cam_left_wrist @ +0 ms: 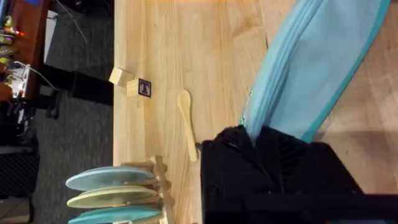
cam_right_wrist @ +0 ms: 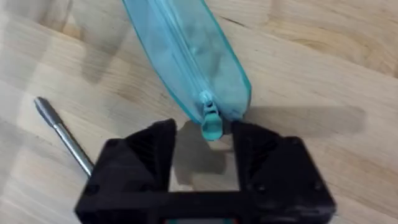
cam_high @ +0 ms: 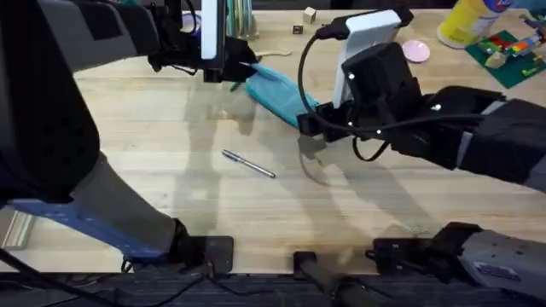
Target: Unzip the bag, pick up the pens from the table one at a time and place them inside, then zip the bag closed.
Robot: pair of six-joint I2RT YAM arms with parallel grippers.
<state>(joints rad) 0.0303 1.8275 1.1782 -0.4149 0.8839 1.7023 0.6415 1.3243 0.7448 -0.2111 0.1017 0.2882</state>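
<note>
Clearly unzipping: left fingers (cam_left_wrist: 261, 140) clench the bag (cam_high: 277, 92) end; right fingers (cam_right_wrist: 205, 146), released, must pinch the zipper pull (cam_right_wrist: 210, 122) at 12 o'clock.

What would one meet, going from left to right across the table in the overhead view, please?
Left gripper at the bag's far end → silver pen → teal bag → right gripper at the bag's near end → pink disc → yellow bottle → green plate of toy bricks.

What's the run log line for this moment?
bag: zipped, held above table | left gripper: shut on bag end | right gripper: open around zipper pull | silver pen: on table
</note>
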